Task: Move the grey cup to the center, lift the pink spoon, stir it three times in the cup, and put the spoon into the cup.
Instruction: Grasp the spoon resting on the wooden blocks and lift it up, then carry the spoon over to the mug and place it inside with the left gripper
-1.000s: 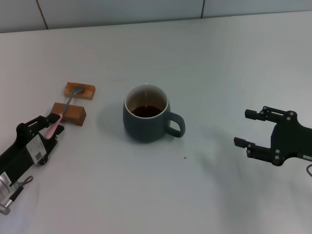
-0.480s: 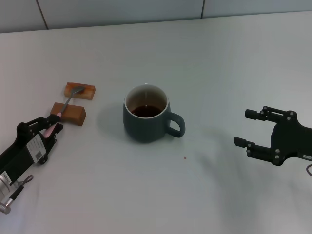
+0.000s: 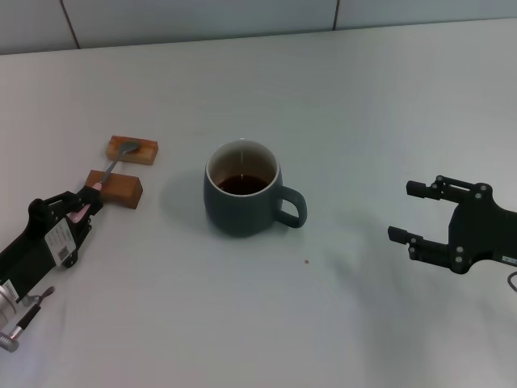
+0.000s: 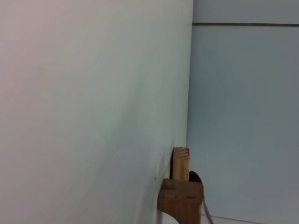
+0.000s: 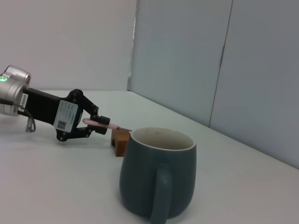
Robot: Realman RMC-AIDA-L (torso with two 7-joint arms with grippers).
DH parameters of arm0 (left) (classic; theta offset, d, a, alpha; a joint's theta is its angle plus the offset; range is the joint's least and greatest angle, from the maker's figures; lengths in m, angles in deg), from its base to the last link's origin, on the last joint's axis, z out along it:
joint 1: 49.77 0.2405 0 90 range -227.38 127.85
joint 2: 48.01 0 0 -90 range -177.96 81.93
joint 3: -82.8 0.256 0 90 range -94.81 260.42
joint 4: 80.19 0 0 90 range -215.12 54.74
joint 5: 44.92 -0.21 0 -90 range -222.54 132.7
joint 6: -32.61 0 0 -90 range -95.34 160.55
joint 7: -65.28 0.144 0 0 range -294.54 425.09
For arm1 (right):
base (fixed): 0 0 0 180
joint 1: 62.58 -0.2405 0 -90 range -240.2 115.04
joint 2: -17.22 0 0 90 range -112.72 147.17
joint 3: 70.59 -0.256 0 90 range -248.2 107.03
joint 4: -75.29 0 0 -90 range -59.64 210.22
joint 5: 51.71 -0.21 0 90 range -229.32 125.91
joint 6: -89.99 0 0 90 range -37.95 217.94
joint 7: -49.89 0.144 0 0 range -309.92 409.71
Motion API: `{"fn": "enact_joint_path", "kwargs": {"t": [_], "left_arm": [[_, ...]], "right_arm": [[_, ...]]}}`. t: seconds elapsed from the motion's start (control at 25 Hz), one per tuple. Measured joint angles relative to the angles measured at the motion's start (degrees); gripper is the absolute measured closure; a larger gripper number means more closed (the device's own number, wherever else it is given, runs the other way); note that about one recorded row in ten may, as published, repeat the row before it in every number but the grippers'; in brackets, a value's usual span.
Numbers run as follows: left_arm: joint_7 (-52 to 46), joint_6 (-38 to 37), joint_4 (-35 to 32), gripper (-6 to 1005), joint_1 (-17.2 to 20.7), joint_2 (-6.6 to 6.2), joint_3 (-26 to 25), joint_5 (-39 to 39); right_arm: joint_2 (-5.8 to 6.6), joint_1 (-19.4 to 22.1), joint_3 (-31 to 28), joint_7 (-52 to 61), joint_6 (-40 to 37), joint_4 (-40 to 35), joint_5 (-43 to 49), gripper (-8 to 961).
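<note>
The grey cup [image 3: 241,204] stands upright on the white table's middle, handle toward my right side, with dark liquid inside; it fills the foreground of the right wrist view [image 5: 159,179]. The pink spoon [image 3: 113,166] lies across two brown blocks, its bowl on the far one. My left gripper [image 3: 84,207] is at the table's left, its fingers closed in on the pink handle end, as the right wrist view [image 5: 99,124] also shows. My right gripper [image 3: 414,212] is open and empty, well to the right of the cup.
Two brown blocks [image 3: 134,150] [image 3: 117,189] hold the spoon left of the cup; the left wrist view shows them close [image 4: 180,198]. A grey wall runs along the table's far edge [image 3: 242,16].
My left gripper has stayed in place and its fingers have narrowed around the pink handle. The spoon, the cup and the right arm have not moved.
</note>
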Motion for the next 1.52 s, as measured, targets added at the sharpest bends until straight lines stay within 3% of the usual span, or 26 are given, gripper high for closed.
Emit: {"fn": "enact_joint_path", "kwargs": {"t": [0.52, 0.72, 1.0, 1.24, 1.32, 1.4, 1.44, 1.52], "left_arm": [[2.6, -5.5, -0.3, 865, -0.2, 0.04, -1.6, 0.1], [4.9, -12.4, -4.4, 867, -1.8, -0.2, -2.4, 0.0], [5.2, -23.0, -15.5, 867, -5.3, -0.37, -1.8, 0.0], [5.7, -30.2, -28.7, 867, -8.6, -0.25, 7.4, 0.0], [5.7, -30.9, -34.8, 867, -9.1, -0.26, 11.6, 0.0], [5.7, -31.3, -44.9, 867, -9.3, -0.36, 17.5, -0.1], [5.7, -31.3, -44.9, 867, -9.3, -0.36, 17.5, -0.1], [5.8, -31.4, -52.1, 867, -9.2, -0.46, 21.2, -0.3]], "right_arm": [[0.0, -0.3, 0.6, 0.0, 0.8, 0.1, 0.0, 263], [0.0, -0.5, 0.6, 0.0, 0.8, 0.1, 0.0, 263], [0.0, -0.9, 0.6, 0.0, 1.3, 0.1, 0.0, 263], [0.0, -1.1, 0.6, 0.1, 2.2, 0.1, 0.2, 262], [0.0, -1.2, 0.6, 0.1, 2.3, 0.1, 0.3, 262], [0.0, -1.2, 0.6, 0.1, 2.7, 0.1, 0.3, 261], [0.0, -1.2, 0.6, 0.1, 2.9, 0.1, 0.3, 261], [0.0, -1.1, 0.6, 0.1, 3.0, 0.1, 0.3, 261]]}}
